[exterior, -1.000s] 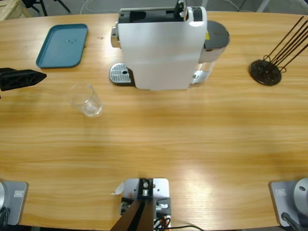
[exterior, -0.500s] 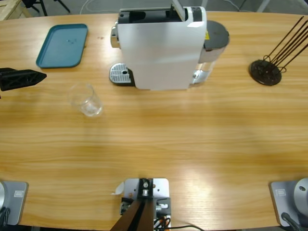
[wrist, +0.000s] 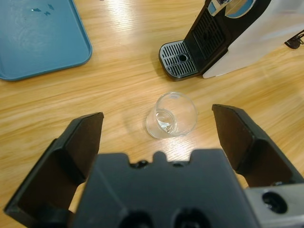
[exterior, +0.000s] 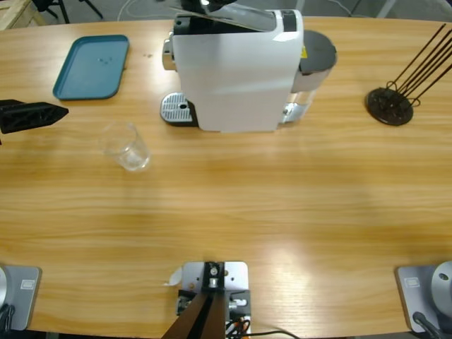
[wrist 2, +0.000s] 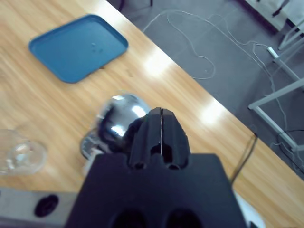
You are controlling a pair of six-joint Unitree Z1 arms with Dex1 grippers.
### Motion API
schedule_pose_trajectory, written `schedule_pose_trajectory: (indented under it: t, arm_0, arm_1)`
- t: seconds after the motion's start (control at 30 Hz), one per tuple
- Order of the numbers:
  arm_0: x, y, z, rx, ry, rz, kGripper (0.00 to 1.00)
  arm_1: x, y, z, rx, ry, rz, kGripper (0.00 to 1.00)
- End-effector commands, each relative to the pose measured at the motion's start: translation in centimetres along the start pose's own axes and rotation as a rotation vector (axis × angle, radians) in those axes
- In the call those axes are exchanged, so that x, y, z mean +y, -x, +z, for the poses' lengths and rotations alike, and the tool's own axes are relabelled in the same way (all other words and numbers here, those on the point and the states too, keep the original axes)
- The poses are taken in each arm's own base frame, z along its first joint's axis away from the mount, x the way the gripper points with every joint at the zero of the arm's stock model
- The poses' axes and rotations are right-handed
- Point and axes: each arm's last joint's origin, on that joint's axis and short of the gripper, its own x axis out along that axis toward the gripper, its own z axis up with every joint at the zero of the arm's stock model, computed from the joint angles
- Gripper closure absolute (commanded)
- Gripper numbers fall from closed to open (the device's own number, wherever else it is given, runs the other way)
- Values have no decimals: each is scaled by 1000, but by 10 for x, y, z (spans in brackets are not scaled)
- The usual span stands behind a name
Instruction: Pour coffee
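Observation:
The white coffee machine (exterior: 236,74) stands at the back middle of the table, its silver lever (exterior: 236,18) lying nearly flat across the top. My right gripper (wrist 2: 161,114) is shut with nothing between its jaws, right over the machine's chrome front (wrist 2: 116,116); in the high view it shows as a dark shape (exterior: 201,6) at the lever. A clear glass (exterior: 127,146) stands on the wood, left of the drip grille (exterior: 176,108). My left gripper (wrist: 156,114) is open, aimed at the glass (wrist: 172,115) from a short distance. No coffee shows; the glass looks empty.
A teal tray (exterior: 92,67) lies at the back left, near my left gripper (exterior: 56,113). A black wire rack (exterior: 390,104) stands at the far right. Bare wood stretches from the machine to the front edge.
The machine's lever has swung from upright down to nearly flat, leaning left, with the right gripper coming in over it. Glass and left gripper have not moved.

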Motion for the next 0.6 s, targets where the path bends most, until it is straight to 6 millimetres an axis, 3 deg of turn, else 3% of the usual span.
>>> schedule_pose_trajectory:
  t: [0.03, 0.27, 0.47, 0.6]
  arm_0:
    - [3, -10, -7, 48, 0, -4, 0]
    - [3, -9, -8, 58, 3, -5, 0]
    - [3, -10, -7, 64, 3, -3, 0]
    - [3, -12, -7, 69, 4, -1, 0]
  arm_1:
    - [60, -53, -84, 200, 68, 97, 1000]
    - [56, -45, -102, 200, 42, 79, 1000]
    - [50, -53, -103, 208, 30, 56, 1000]
    - [41, -38, -91, 168, 30, 33, 1000]
